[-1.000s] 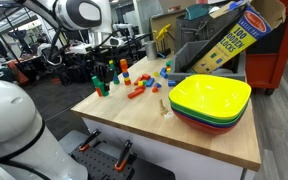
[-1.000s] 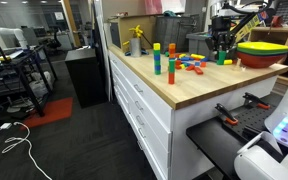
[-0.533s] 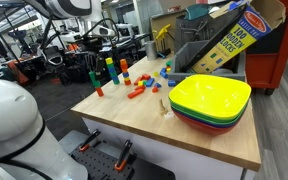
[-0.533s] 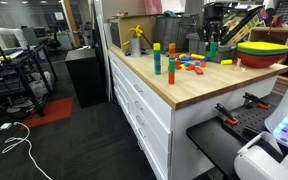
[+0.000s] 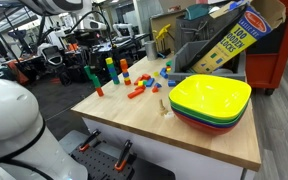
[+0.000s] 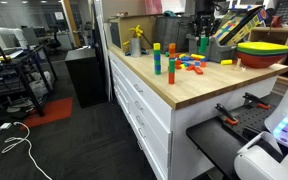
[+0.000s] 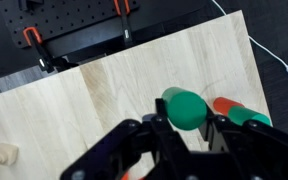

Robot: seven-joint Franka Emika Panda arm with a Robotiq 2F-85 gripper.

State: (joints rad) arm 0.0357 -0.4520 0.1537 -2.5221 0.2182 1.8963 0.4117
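I have lifted the green block [image 7: 187,108] off the table [image 7: 104,90]. My gripper [image 7: 189,126], partly closed, clamps it.

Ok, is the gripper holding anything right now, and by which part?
Yes: the gripper holds the green block, its fingers clamped on the sides of its upper end.

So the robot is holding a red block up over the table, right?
Not quite. The block is green, not red. The wrist view shows the green block clamped in the gripper, held up over the table.
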